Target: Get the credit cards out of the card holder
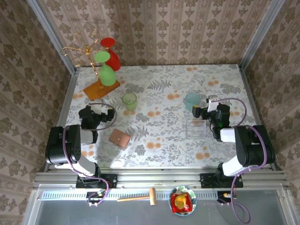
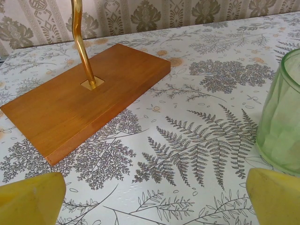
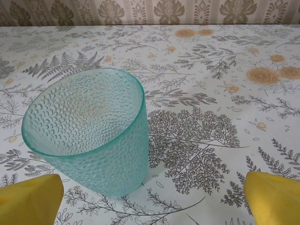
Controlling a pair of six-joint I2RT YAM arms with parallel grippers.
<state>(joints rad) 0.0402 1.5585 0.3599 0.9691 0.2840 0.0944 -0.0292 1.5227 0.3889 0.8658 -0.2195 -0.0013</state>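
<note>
Card holder point(image 1: 119, 138): small tan-orange wallet lying flat on the bench point(image 1: 164, 136), front-left of centre. It looks folded shut from above, with only the outer face showing. It touches nothing around it.

Left pincer point(image 1: 98, 110) hangs just behind and left of the card holder, apart from it. Its jaws are spread wide and hold nothing. In the left wrist view the yellow fingertips point(image 2: 30, 199) sit at the two bottom corners with bare fern-print cover between them.

Ahead of the left pincer is the orange wooden base point(image 1: 101, 88) of a gold wire rack point(image 1: 82, 51), with the gold stem set upright in it. Red point(image 1: 110, 51) and green point(image 1: 105, 70) glasses hang on the rack. A pale green cup point(image 1: 129, 100) stands upright, right of the base and well behind the wallet.

Right pincer point(image 1: 206, 108) is on the right half of the bench, far from the card holder. Its jaws are also wide apart and empty. A teal dimpled cup point(image 3: 89, 131) stands just ahead of it, untouched. A clear plastic box point(image 1: 196, 129) sits just in front of that cup.

Below the bench edge lie a wooden mallet point(image 1: 138, 197) and a small bowl point(image 1: 183, 201) with red-yellow contents.
</note>
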